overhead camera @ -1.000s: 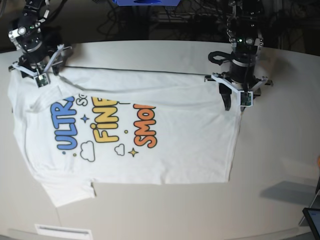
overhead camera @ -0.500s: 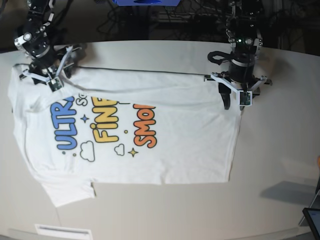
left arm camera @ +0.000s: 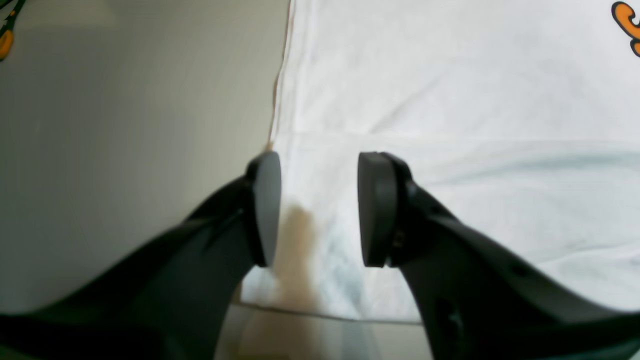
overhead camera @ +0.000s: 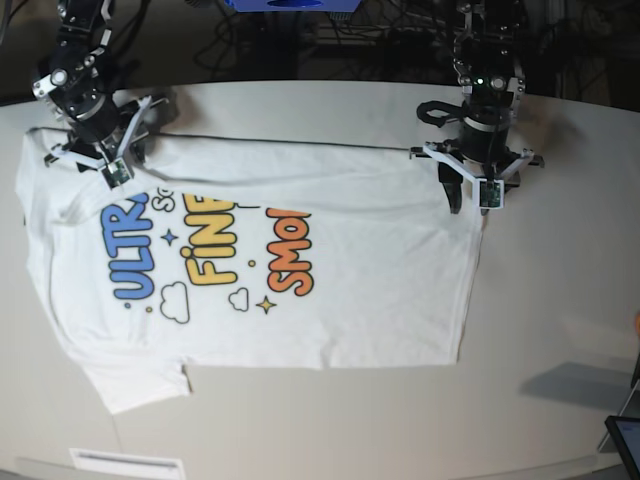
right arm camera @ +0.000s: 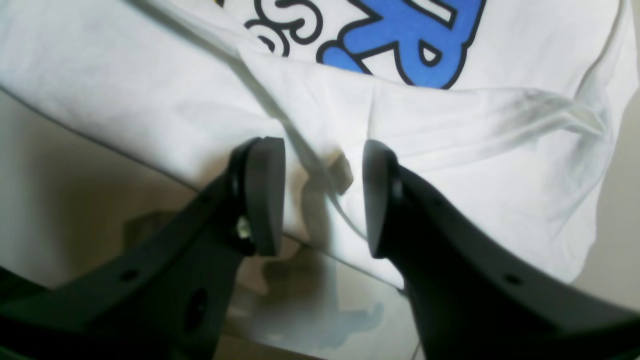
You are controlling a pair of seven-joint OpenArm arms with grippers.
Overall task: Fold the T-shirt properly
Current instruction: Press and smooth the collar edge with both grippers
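The white T-shirt (overhead camera: 330, 290) lies print side up on the table, its far edge folded over toward me. My left gripper (overhead camera: 468, 200) hovers at the shirt's far right corner. In the left wrist view it (left arm camera: 317, 210) stands open, with flat white cloth (left arm camera: 450, 75) and the hem corner under the gap. My right gripper (overhead camera: 90, 165) is at the far left, beside the blue "ULTRA" print. In the right wrist view it (right arm camera: 322, 197) is open, straddling a raised crease of the shirt (right arm camera: 450, 150) without pinching it.
The beige table (overhead camera: 560, 300) extends to the right of the shirt. A dark screen corner (overhead camera: 625, 440) shows at the bottom right, and a white label (overhead camera: 125, 462) sits at the front edge. Cables and dark equipment (overhead camera: 300, 40) line the back.
My right gripper has moved right along the shirt's far edge, off the left sleeve corner, and its jaws have narrowed a little. The left gripper has barely shifted.
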